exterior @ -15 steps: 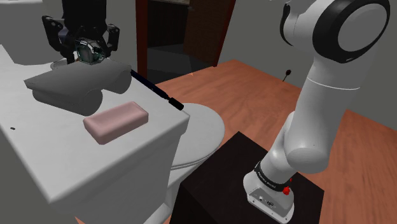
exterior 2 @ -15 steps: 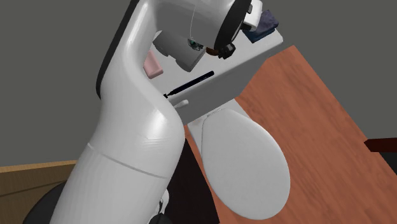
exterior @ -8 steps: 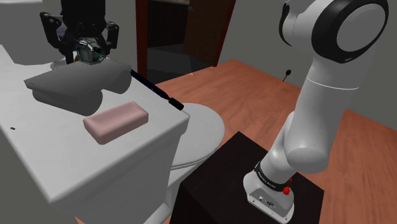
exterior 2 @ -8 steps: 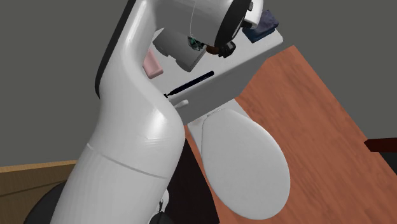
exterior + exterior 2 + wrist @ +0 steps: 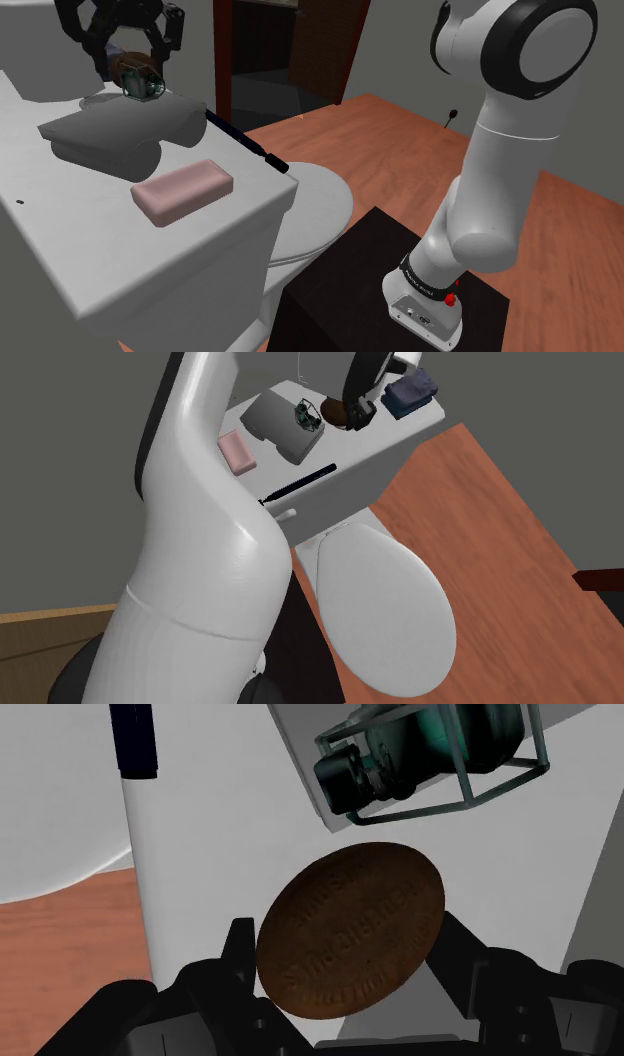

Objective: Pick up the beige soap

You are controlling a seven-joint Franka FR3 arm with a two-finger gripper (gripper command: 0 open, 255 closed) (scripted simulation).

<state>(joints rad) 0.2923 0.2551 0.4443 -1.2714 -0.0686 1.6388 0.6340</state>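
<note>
Tool closed on the brown oval soap. One black finger bears on each side of the oval's rim, and the embossed face is turned toward the wrist camera. In the shoulder view the tool hangs at the upper left with the soap between its fingers. The soap appears clear of the surface below it.

Handling, as judged:
- Soap is stiff and light, and its weight should not strain the grip.
- Surface is likely smooth and slippery. Contact on the curved rim is narrow, so the piece may pivot or squirt out.
- Best hold: across the short width, rim to rim, near the middle of the oval, with steady and moderate force.

Surroundings, working outward:
- A dark object in a wire cage sits just beyond the soap.
- A dark pen lies along the edge of the white tank.
- A grey slab rests beneath the tool.
- A pink bar lies on the tank, apart from the slab.
- A toilet seat is beside the tank.
</note>
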